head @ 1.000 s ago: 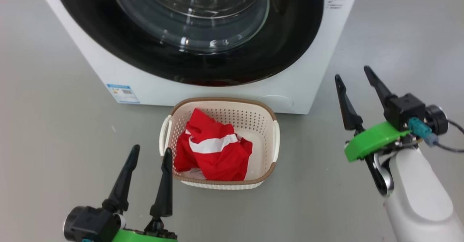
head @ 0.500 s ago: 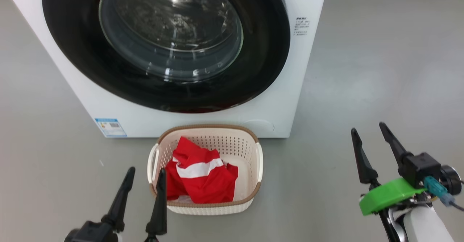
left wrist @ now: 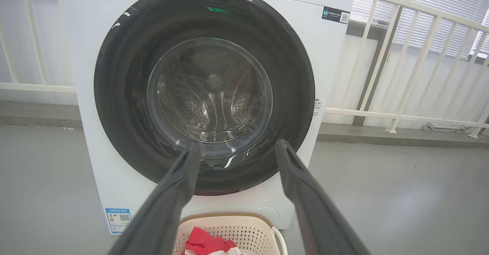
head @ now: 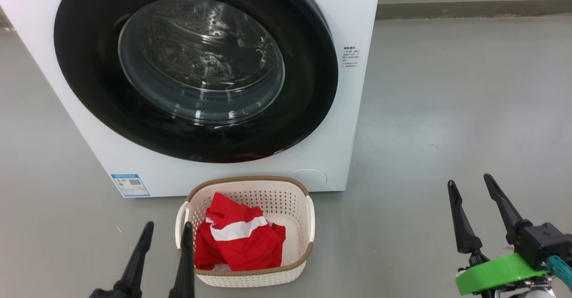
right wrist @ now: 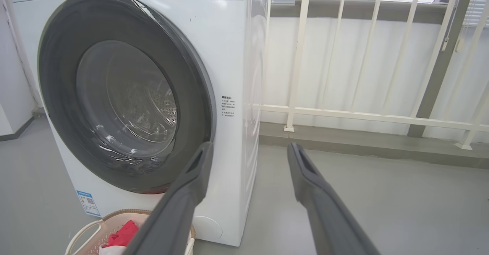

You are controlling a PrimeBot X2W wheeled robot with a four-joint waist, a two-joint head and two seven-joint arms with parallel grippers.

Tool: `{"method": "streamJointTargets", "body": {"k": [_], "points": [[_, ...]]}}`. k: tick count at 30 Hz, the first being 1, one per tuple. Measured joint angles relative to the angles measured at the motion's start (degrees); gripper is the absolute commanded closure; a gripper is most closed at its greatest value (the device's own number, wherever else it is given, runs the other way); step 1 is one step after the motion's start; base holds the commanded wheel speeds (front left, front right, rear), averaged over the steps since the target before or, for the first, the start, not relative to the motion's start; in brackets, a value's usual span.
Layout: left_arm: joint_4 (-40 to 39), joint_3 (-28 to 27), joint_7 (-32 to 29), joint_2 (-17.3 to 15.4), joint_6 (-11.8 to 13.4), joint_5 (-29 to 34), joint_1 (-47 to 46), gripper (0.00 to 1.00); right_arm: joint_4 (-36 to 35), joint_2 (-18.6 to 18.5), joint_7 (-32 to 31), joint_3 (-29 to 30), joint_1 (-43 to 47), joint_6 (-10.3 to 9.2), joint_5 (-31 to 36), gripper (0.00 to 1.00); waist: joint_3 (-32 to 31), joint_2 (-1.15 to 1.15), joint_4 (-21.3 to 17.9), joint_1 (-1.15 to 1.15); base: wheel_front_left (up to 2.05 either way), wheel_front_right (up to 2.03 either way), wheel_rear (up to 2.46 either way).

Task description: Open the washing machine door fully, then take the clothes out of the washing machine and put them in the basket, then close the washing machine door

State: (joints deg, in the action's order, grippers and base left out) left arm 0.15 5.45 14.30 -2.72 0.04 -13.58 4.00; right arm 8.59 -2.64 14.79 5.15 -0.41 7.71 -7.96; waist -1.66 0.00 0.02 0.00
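Your robot faces the white washing machine (head: 344,123) on a grey floor (head: 447,110). The round, black-rimmed washing machine door (head: 89,92) lies flush against the cabinet front, with the perforated steel drum (head: 192,43) visible through its bulging glass. Directly in front of the machine, the cream basket (head: 248,178) with its brown rim stands on the floor, just below the door's lower edge. The clothes (head: 243,244), a crumpled red garment with a white stripe, lie inside it toward its left side. Your left gripper (head: 168,224) hovers at the lower left of the head view, fingers spread apart and holding nothing; its inner finger overlaps the basket's left handle (head: 179,217) in that view, and whether they touch cannot be told. Your right gripper (head: 468,180) hangs well off to the right above the floor, fingers likewise parted and empty. A blue label sticker (head: 130,185) marks the machine's lower left corner, and a white railing (right wrist: 344,111) runs behind it in the wrist views
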Motion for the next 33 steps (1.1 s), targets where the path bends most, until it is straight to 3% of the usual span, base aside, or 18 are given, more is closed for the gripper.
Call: {"method": "streamJointTargets", "body": {"k": [11, 24, 25, 33], "points": [[-1.65, -1.85, 0.00, -0.01, -0.01, 1.51, 3.15, 0.00, -4.34, 0.59, 0.00, 1.63, 7.28, 0.00, -1.96, 0.00, -1.10, 0.00, -0.09, 0.00, 0.00, 0.00, 0.00], [-1.77, -2.68, 0.00, -0.01, -0.55, 2.12, 3.24, 0.00, -4.85, 0.64, 0.00, 1.46, 7.47, -0.01, -2.65, 0.00, -1.00, 0.00, -0.22, 0.00, 0.00, 0.00, 0.00], [-1.98, -2.68, 0.00, -0.05, -0.52, 2.86, 3.24, 1.00, -4.97, 0.64, 0.00, 1.43, 7.47, -0.01, -2.65, 1.00, -0.98, 0.00, -0.15, 0.00, 0.00, 0.00, 0.00], [2.37, -1.87, -0.63, 0.15, -0.53, 1.52, 3.33, 1.00, -0.34, 1.76, -0.47, 1.35, 7.71, 0.00, -3.64, 1.00, -0.91, 0.00, -0.13, 0.01, 0.00, 0.00, 0.00]]}}
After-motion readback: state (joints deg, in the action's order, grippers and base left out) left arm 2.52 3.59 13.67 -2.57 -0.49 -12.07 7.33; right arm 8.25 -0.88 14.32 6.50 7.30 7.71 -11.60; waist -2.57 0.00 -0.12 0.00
